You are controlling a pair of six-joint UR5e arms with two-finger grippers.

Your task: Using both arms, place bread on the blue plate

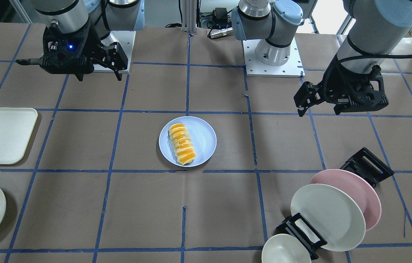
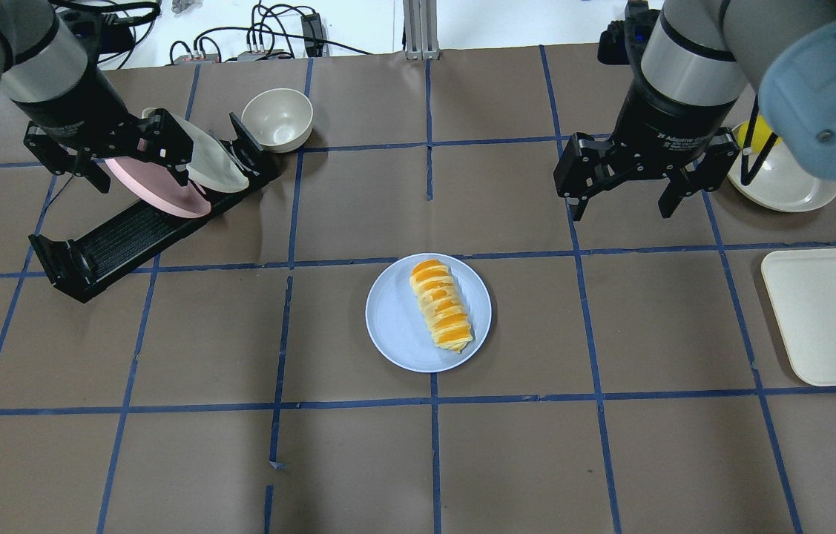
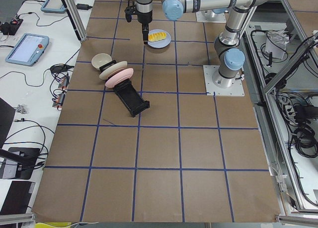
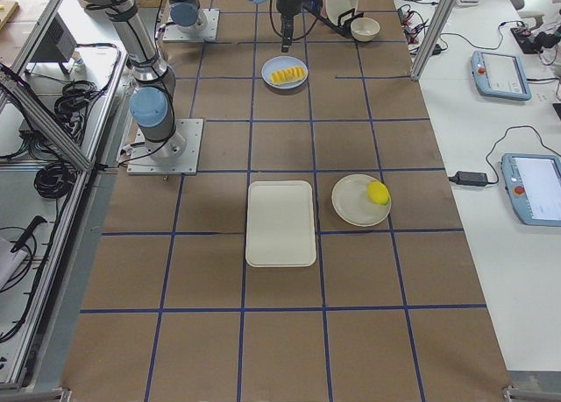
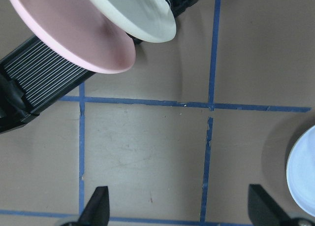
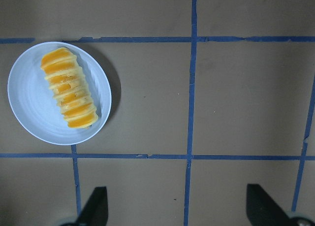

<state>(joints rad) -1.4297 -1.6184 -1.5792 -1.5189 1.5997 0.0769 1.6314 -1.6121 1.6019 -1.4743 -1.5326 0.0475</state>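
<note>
Right pincer (image 2: 618, 200) hangs with its jaws apart, nothing in them. The closest thing to it is the bread (image 2: 441, 304), off to its inner side and lower down. It's lying on the blue plate (image 2: 395, 326), with its long axis running roughly robot-to-operator, slightly slanted. Left pincer (image 2: 142, 182), also spread and empty, sits further from the bread, over by the plate rack (image 2: 113, 237). Looks done to me.

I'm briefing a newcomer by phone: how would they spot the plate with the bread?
At the middle of the table one round plate lies flat, alone. It is pale blue and holds the bread; the pink plate and white plate stand in a black rack.
</note>
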